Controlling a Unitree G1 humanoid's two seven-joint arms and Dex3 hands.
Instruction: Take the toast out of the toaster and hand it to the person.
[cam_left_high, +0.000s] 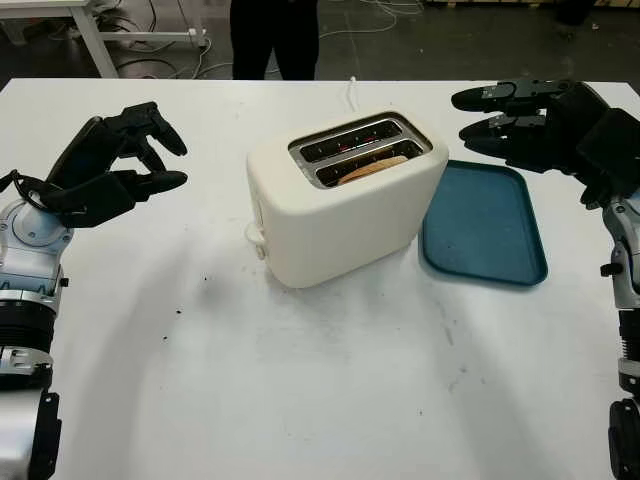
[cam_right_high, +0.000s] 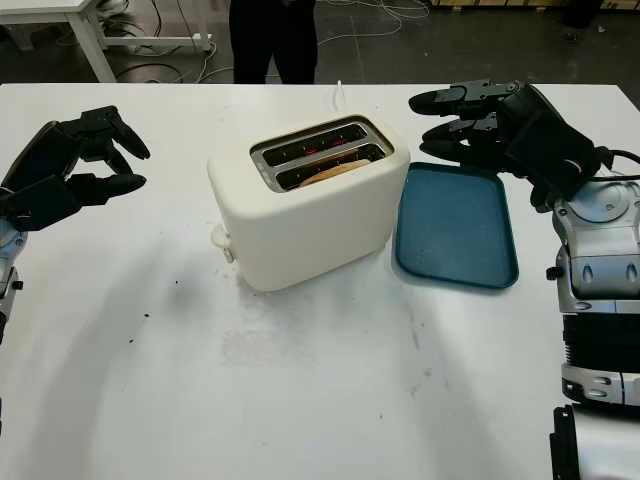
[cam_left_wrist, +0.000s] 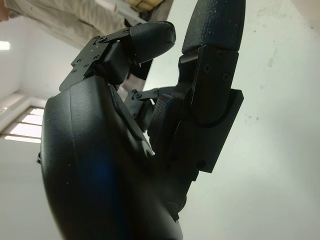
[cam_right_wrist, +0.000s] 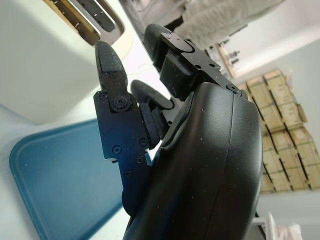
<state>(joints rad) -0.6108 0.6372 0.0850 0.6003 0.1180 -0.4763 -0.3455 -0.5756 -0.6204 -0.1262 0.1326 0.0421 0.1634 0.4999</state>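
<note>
A cream two-slot toaster (cam_left_high: 340, 205) stands mid-table, and a slice of toast (cam_left_high: 372, 168) sits low in its nearer slot. My right hand (cam_left_high: 500, 120) hovers open to the right of the toaster, above the far edge of the blue tray (cam_left_high: 485, 230). My left hand (cam_left_high: 135, 160) is held nearly closed above the table at the left, well clear of the toaster. The toaster's slots (cam_right_wrist: 90, 20) and the tray (cam_right_wrist: 60, 175) appear beyond my right hand's fingers (cam_right_wrist: 112, 100). A person (cam_left_high: 275, 35) in dark trousers stands behind the table's far edge.
The blue tray lies flat to the right of the toaster. A white cord (cam_left_high: 352, 90) runs from behind the toaster toward the far edge. Another white table (cam_left_high: 90, 25) and cables are on the floor at the back left.
</note>
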